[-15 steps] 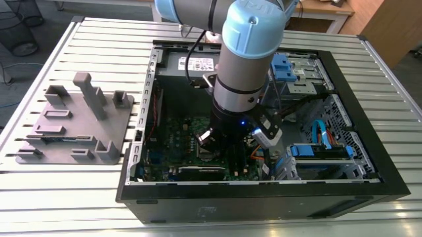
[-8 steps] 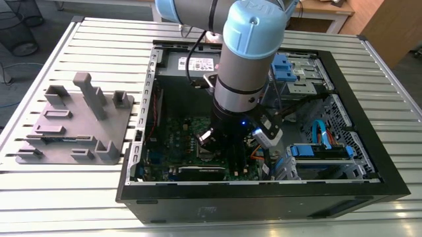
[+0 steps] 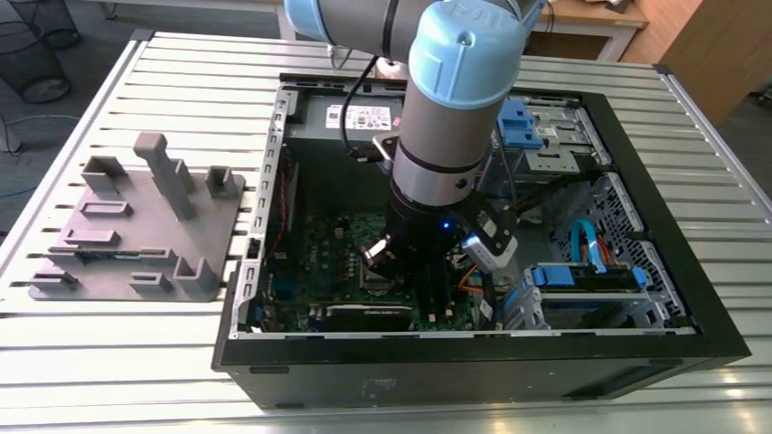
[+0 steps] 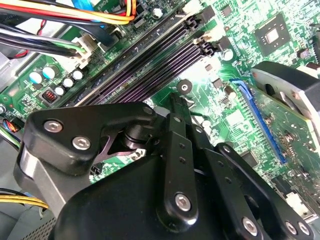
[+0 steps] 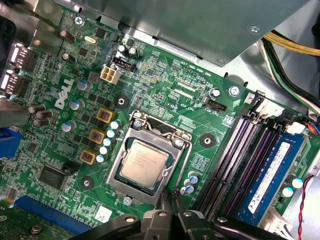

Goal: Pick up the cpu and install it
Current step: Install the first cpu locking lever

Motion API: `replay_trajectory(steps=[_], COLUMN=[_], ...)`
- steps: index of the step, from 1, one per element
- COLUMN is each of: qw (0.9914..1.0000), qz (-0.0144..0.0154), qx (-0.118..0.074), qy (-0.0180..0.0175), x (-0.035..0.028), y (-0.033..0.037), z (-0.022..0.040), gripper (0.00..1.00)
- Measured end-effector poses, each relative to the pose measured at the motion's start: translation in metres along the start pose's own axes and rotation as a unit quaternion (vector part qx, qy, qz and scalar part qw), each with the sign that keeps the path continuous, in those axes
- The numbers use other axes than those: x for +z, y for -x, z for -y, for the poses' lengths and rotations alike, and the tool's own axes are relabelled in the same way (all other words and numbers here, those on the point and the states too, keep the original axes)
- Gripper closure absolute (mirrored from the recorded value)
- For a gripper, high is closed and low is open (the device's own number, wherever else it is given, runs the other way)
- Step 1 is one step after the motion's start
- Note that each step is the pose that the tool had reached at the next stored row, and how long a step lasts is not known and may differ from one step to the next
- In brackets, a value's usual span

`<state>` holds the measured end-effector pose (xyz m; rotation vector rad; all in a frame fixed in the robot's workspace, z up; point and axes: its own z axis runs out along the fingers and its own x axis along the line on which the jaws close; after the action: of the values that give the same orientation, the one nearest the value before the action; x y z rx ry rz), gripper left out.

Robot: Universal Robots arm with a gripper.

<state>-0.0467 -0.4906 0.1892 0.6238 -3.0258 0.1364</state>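
Robot gripper (image 3: 389, 256) hovering low inside an open computer case, with the cpu (image 5: 144, 163) lying in its socket.

In both wrist views the black finger linkages meet in a narrow point with nothing seen between them; the jaws are shut. In the first wrist view the cpu, a small square chip with a pale metal top, lies flat inside the metal-framed socket bracket (image 5: 176, 133), at about 11 o'clock from the linkage and apart from it. At 3 o'clock from the socket run the dark memory slots (image 5: 235, 160), one holding a blue memory stick (image 5: 272, 170). All sit on the green motherboard (image 5: 165, 85). In the exterior view the arm (image 3: 453, 117) reaches down into the black case (image 3: 688, 325); at 9 o'clock from the case, a grey plastic fixture (image 3: 133, 226) rests on the slatted metal table (image 3: 157, 81).
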Motion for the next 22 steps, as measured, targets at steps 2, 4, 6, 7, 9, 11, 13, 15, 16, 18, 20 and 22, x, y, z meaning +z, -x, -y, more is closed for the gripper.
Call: replay_trajectory(steps=[2,4,6,7,9,11,13,15,16,18,20,22], qw=[1.00000,1.00000,0.99999,0.99999,0.99998,0.99998,0.99997,0.99995,0.99994,0.99992,0.99990,0.99989], qz=[0.0001,0.0008,0.0015,0.0018,0.0023,0.0025,0.0030,0.0041,0.0045,0.0051,0.0056,0.0059], qx=[0.000,0.000,0.000,0.000,0.000,0.000,0.000,0.000,0.000,0.000,0.000,0.000], qy=[0.0002,0.0018,0.0033,0.0040,0.0050,0.0056,0.0070,0.0092,0.0103,0.0115,0.0127,0.0136], x=[0.0000,-0.0001,0.0000,0.0000,0.0000,0.0000,-0.0001,0.0001,0.0002,0.0002,0.0001,-0.0003], y=[0.0000,-0.0001,0.0000,0.0000,0.0000,0.0000,-0.0001,-0.0002,-0.0005,-0.0012,-0.0017,-0.0021], z=[0.0000,0.0001,0.0001,0.0001,0.0001,0.0002,0.0003,0.0007,0.0014,0.0029,0.0040,0.0049], gripper=[0.89,0.89,0.89,0.89,0.89,0.89,0.89,0.89,0.89,0.89,0.89,0.89])
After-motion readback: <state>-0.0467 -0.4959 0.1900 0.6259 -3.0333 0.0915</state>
